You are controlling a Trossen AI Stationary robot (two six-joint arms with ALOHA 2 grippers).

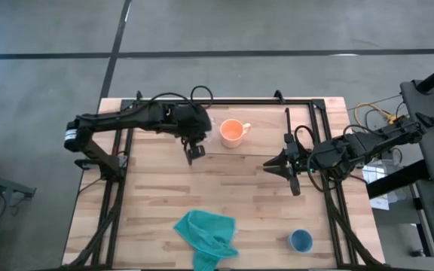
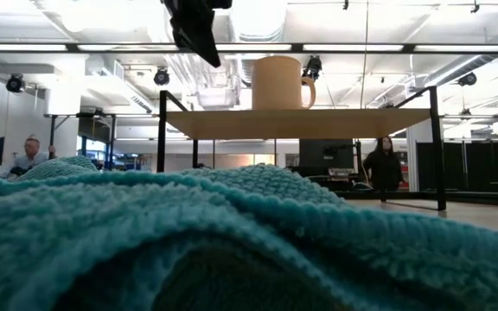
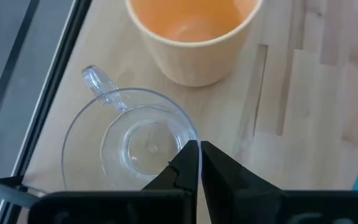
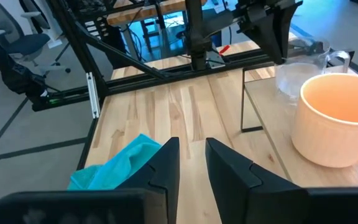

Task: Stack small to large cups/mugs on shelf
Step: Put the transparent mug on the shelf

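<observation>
From above, the left gripper (image 1: 194, 153) hangs over the shelf (image 1: 258, 141) at the far side of the counter (image 1: 149, 218), its fingers closed on the rim of the clear glass cup; the orange mug (image 1: 233, 133) stands on the shelf just beside them, handle turned toward the right arm. The right gripper (image 1: 290, 165) sits over the counter near the shelf's right end, its fingers partly apart and empty. The blue cup (image 1: 301, 241) rests on the counter near the front edge, well apart from both sets of fingers, and the teal cloth (image 1: 206, 235) lies crumpled at the front middle. At counter height the cloth (image 2: 232, 242) fills the foreground; beyond it the shelf (image 2: 301, 123) carries the orange mug (image 2: 279, 83), with the left gripper (image 2: 199, 34) pointing down just above the board beside it. People stand in the room behind. The left wrist camera shows the closed fingers (image 3: 194, 165) pinching the rim of the clear glass cup (image 3: 129, 143), which stands upright on the shelf with the orange mug (image 3: 191, 34) just beyond it. The right wrist camera shows its parted fingers (image 4: 166, 162) aimed across the counter, the orange mug (image 4: 334, 118) and glass cup (image 4: 300, 71) side by side on the shelf ahead, the cloth (image 4: 120, 165) near the fingers.
</observation>
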